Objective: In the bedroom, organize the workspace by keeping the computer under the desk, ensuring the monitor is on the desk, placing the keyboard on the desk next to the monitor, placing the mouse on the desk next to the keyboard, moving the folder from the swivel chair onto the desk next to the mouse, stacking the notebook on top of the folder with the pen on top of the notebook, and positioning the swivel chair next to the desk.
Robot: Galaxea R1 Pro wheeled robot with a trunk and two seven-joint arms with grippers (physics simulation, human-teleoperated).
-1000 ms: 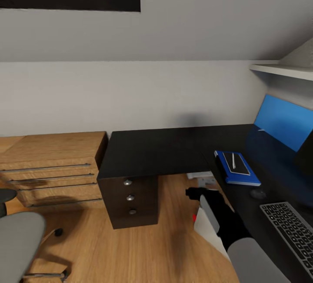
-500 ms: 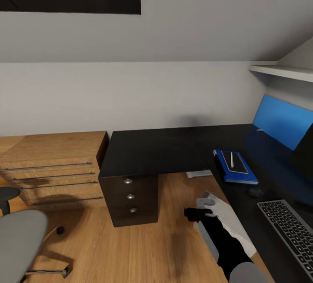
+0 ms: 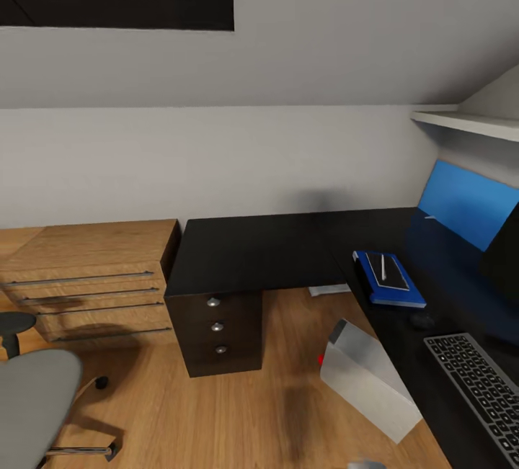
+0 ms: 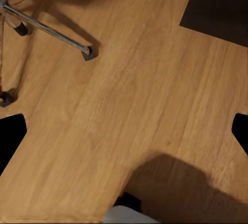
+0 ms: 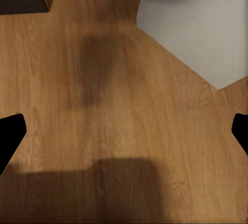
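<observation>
on the wood floor [image 3: 238, 411], a black desk [image 3: 252, 249].

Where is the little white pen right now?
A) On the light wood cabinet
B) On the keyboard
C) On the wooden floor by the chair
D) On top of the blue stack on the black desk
D: in the head view the pen lies on the notebook stacked on the blue folder, up on the desk.
</observation>
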